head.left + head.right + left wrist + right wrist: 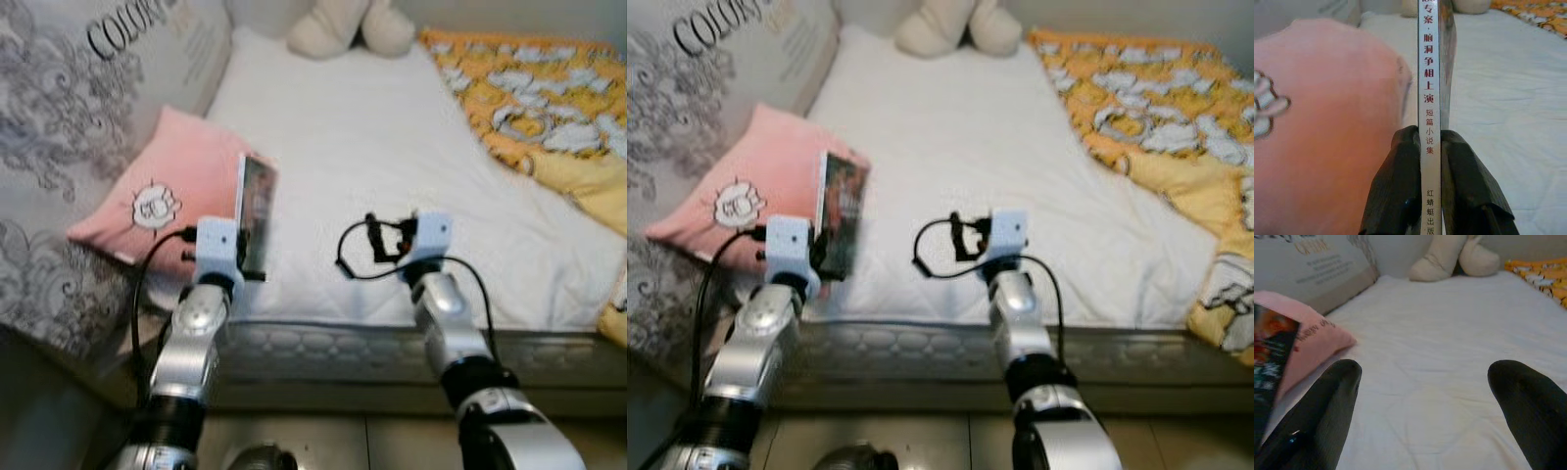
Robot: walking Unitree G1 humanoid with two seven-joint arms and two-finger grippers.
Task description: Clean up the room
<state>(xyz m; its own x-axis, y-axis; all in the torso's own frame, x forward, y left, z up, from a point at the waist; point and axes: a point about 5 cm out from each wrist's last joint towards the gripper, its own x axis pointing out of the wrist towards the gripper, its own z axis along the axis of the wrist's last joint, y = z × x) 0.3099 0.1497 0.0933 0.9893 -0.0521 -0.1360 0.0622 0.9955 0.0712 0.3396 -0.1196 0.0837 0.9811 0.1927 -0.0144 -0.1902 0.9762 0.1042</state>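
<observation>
Held upright above the bed's near edge, a book [257, 211] is pinched at its spine by the left end effector [1430, 147], beside a pink pillow [157, 196]. Further right, the right end effector [1425, 396] hovers spread over the white bed [392, 166]. Beyond lie a plush toy [348, 24] and an orange blanket [539, 98].

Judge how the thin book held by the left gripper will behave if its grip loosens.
Book is thin and held upright by its spine in the left gripper, so it would probably tip sideways. Glossy-looking cover may slip.
</observation>
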